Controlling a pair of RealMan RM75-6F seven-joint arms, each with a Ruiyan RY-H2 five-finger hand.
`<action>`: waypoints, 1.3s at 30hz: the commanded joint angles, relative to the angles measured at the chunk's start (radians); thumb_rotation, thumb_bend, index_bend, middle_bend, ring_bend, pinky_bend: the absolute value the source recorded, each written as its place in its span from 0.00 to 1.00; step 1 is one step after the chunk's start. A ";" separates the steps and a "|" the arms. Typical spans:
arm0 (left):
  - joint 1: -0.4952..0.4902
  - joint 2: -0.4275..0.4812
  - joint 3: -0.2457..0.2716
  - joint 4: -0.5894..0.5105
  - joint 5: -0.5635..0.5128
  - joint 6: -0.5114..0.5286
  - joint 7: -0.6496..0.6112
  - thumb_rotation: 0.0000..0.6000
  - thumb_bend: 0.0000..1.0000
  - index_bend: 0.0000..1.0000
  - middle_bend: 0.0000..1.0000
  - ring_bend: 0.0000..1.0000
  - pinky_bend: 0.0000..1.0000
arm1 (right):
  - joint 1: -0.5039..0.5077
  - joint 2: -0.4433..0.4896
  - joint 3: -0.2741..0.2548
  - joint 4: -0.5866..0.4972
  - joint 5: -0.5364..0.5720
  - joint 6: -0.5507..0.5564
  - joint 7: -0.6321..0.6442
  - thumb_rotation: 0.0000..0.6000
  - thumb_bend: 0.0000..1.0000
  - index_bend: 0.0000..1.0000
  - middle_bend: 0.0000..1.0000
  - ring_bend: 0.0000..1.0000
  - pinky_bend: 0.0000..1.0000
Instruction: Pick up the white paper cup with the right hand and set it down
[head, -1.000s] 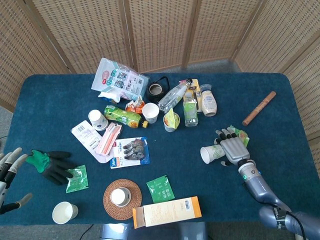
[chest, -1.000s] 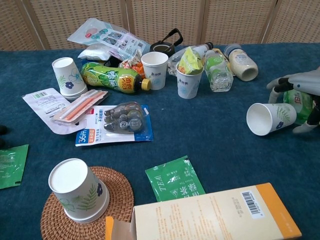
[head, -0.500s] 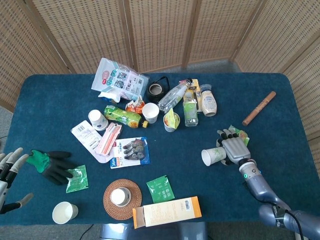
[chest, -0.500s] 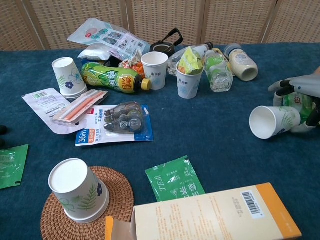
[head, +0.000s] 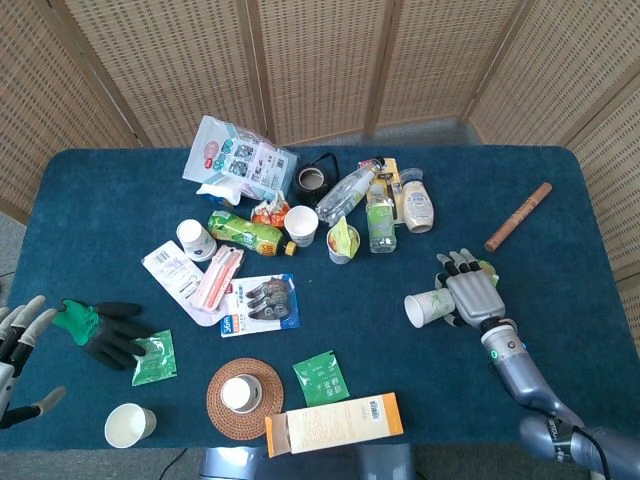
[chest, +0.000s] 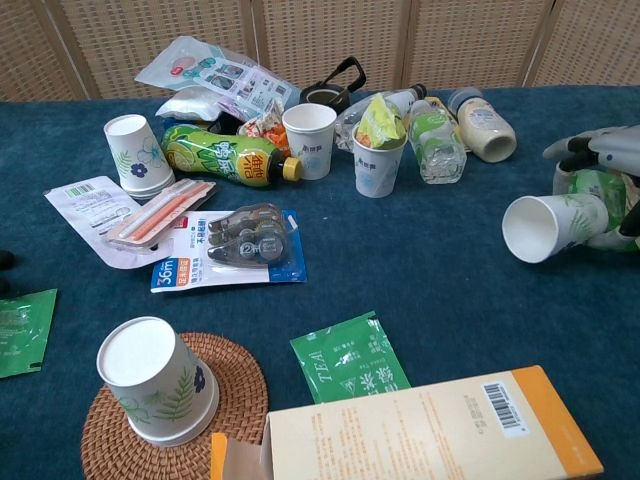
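The white paper cup (head: 425, 307) with a leaf print lies on its side, mouth toward the table's left, in my right hand (head: 472, 297). The fingers curl over its far side and the thumb shows below it. In the chest view the cup (chest: 548, 225) hangs slightly above the blue cloth at the right edge, where only part of the right hand (chest: 605, 165) shows. My left hand (head: 18, 350) is at the lower left, off the table's edge, fingers apart and holding nothing.
A green packet (chest: 598, 190) lies behind the held cup. Bottles (head: 381, 215) and upright cups (head: 301, 225) crowd the table's middle back. A tea sachet (head: 321, 377), an orange box (head: 335, 422), a coaster with an upturned cup (head: 243, 396) and a wooden stick (head: 519, 216) lie around.
The right hand has drawn the cup slightly up and toward the right; in the chest view the cup sits higher than before. The left hand has not moved.
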 joint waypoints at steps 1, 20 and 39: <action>0.001 0.000 0.001 0.000 0.003 0.002 0.000 1.00 0.22 0.00 0.00 0.00 0.00 | -0.023 -0.007 -0.005 -0.020 -0.046 0.096 -0.091 1.00 0.33 0.43 0.00 0.00 0.00; 0.002 0.001 0.002 0.003 0.007 0.008 -0.006 1.00 0.22 0.00 0.00 0.00 0.00 | -0.042 -0.105 -0.023 0.060 -0.208 0.284 -0.399 1.00 0.33 0.42 0.00 0.00 0.00; 0.001 0.002 0.003 0.003 0.007 0.005 -0.010 1.00 0.22 0.00 0.00 0.00 0.00 | -0.038 -0.187 -0.049 0.277 -0.396 0.375 -0.467 1.00 0.32 0.42 0.00 0.00 0.00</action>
